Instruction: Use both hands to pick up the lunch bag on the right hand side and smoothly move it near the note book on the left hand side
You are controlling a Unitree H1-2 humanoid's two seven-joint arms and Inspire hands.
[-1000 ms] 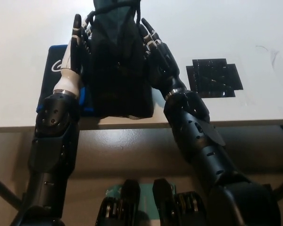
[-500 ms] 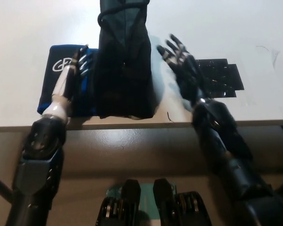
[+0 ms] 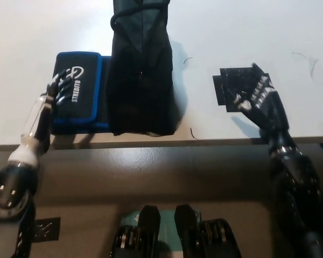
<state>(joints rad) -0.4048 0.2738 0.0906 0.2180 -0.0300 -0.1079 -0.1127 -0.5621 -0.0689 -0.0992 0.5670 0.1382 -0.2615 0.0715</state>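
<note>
Head view: a black bag [image 3: 140, 70] stands upright on the white table [image 3: 247, 37], its near end close to the table's near edge and its handle at the far top of the picture. Its left side overlaps or touches a blue-edged black notebook [image 3: 78, 97] lying flat, with white lettering on the cover. The notebook sits at the table's near-left part.

The white left hand [image 3: 46, 110] is at the notebook's left edge, fingers apart and pointing far, holding nothing; whether the fingertips touch the cover cannot be told. It is clear of the bag.

The black right hand [image 3: 258, 97] is well to the right of the bag, above a black taped patch [image 3: 229, 86] on the table. Its fingers are spread and hold nothing. The dark hand blends with the patch, so contact cannot be judged.

A short dark thread [image 3: 192, 133] lies on the table just right of the bag's near corner.
</note>
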